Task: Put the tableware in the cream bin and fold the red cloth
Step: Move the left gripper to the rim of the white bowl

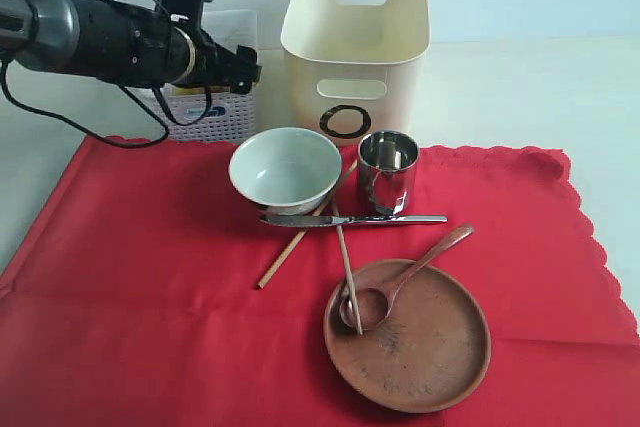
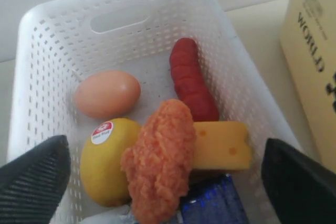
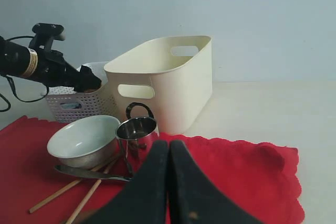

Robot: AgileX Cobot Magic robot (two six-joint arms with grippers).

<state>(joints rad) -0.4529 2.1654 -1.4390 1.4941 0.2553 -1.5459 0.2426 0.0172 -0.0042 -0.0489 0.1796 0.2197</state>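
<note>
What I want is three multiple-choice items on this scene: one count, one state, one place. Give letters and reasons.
1. Chopsticks lying over the red cloth: A one; B two; C four.
2. The right gripper is: A shut and empty; B wide open; C shut on the red cloth.
3. The wooden spoon has its head: A on the red cloth; B in the right gripper; C on the wooden plate.

B: two separate sticks show.
A: its jaws meet with nothing between them.
C: the head sits inside the plate's rim.
</note>
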